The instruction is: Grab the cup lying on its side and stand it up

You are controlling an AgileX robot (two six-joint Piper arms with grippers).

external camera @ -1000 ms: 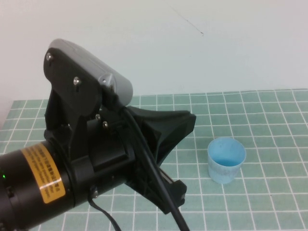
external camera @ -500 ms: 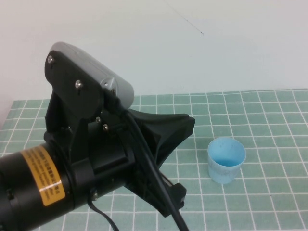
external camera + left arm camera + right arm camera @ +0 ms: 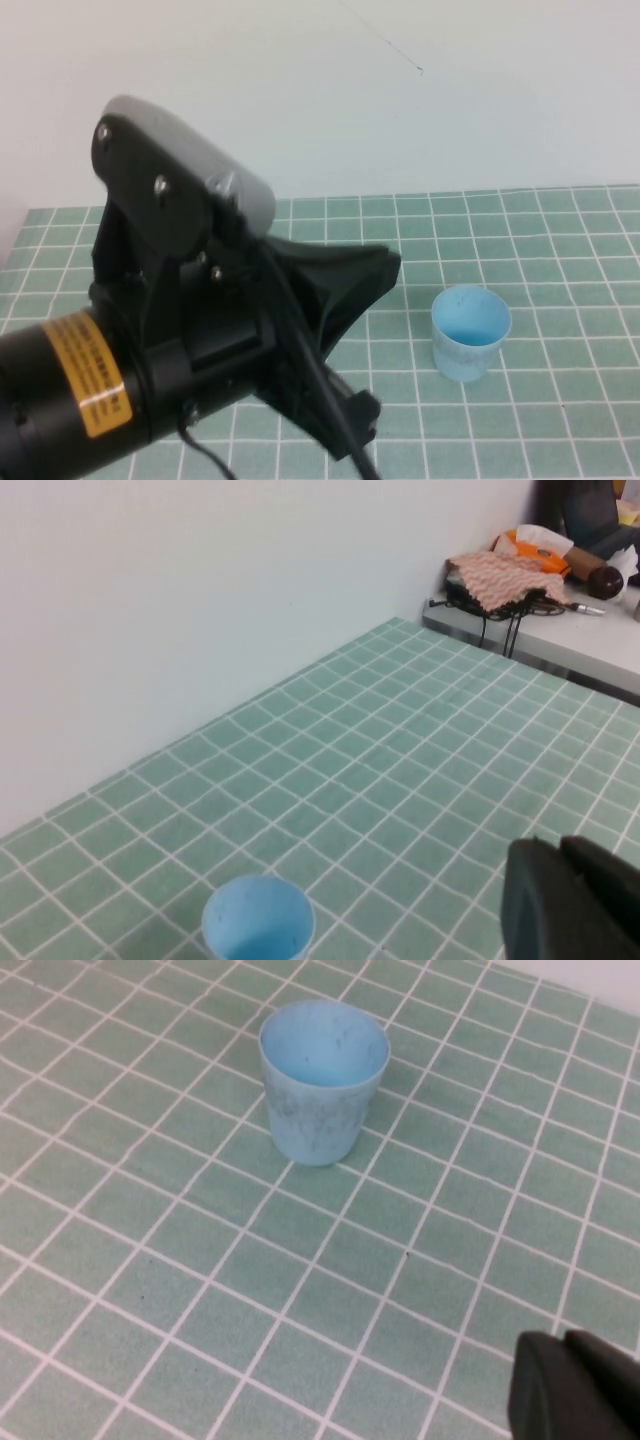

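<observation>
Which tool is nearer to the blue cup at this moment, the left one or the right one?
Probably the left. The left tool hangs just beside the upright cup, on the cup's left. The right tool shows only in its wrist view, apart from the cup.

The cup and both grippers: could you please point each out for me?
cup (image 3: 322, 1100), right wrist view, on its outer wall.
left gripper (image 3: 572, 900), left wrist view, on the dark fingertips at the edge.
right gripper (image 3: 578, 1385), right wrist view, on the dark fingertips in the corner.

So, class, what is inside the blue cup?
The cup stands upright on the tiled table, apart from both pincers: left, right. Its visible inside looks empty; the near wall hides part.
</observation>
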